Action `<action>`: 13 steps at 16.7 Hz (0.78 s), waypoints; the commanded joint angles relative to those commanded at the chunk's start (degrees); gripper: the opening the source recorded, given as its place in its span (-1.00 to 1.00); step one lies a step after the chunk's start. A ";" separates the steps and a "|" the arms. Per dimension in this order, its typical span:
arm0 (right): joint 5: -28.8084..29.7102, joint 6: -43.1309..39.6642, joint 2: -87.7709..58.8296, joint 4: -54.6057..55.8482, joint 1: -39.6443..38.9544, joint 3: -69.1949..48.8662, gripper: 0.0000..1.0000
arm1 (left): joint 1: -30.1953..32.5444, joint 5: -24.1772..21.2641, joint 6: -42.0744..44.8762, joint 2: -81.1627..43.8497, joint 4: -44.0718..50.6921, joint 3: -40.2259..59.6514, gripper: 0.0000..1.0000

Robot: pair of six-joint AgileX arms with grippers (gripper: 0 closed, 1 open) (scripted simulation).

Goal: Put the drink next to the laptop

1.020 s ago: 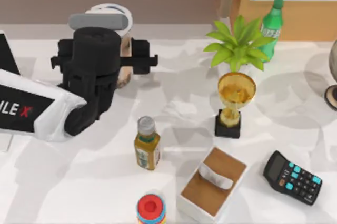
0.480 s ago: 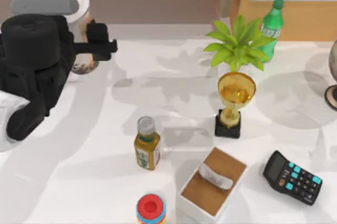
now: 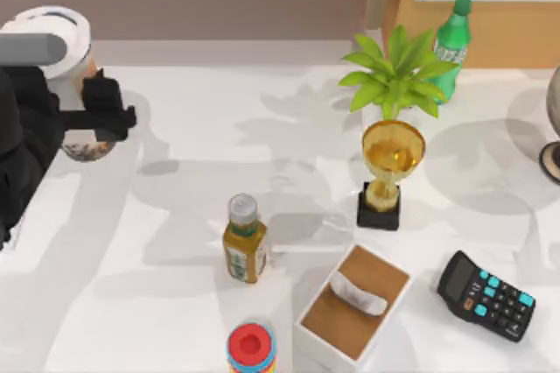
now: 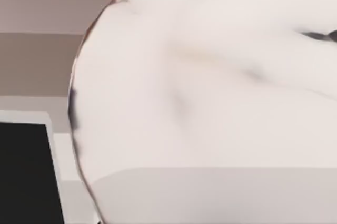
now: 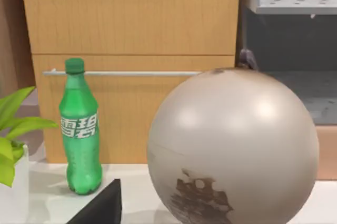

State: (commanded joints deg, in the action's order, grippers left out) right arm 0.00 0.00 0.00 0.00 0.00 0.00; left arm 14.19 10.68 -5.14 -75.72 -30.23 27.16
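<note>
The left gripper (image 3: 83,115) is clamped around the clear plastic cup of beige milk tea (image 3: 74,84) (white lid, dark pearls) at the white tabletop's (image 3: 219,145) far-left corner, its base apparently off the surface.

Cut off and covered

The left gripper (image 3: 87,115) hides the drink's (image 3: 61,27) middle; the globe (image 3: 553,119) and the red-capped container (image 3: 251,348) run off the edges.
</note>
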 joint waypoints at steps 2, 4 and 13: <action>0.00 0.00 0.00 0.00 0.00 0.00 1.00 | -1.14 -0.83 0.85 0.81 1.54 -2.39 -1.00; 0.00 0.00 0.00 0.00 0.00 0.00 1.00 | -1.67 -1.18 1.32 1.06 2.37 -3.58 -1.00; 0.00 0.00 0.00 0.00 0.00 0.00 1.00 | -1.42 -1.11 1.44 -1.57 -0.95 -4.58 -1.00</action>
State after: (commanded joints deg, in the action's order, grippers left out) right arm 0.00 0.00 0.00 0.00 0.00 0.00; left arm 12.76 9.57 -3.70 -77.29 -31.18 22.58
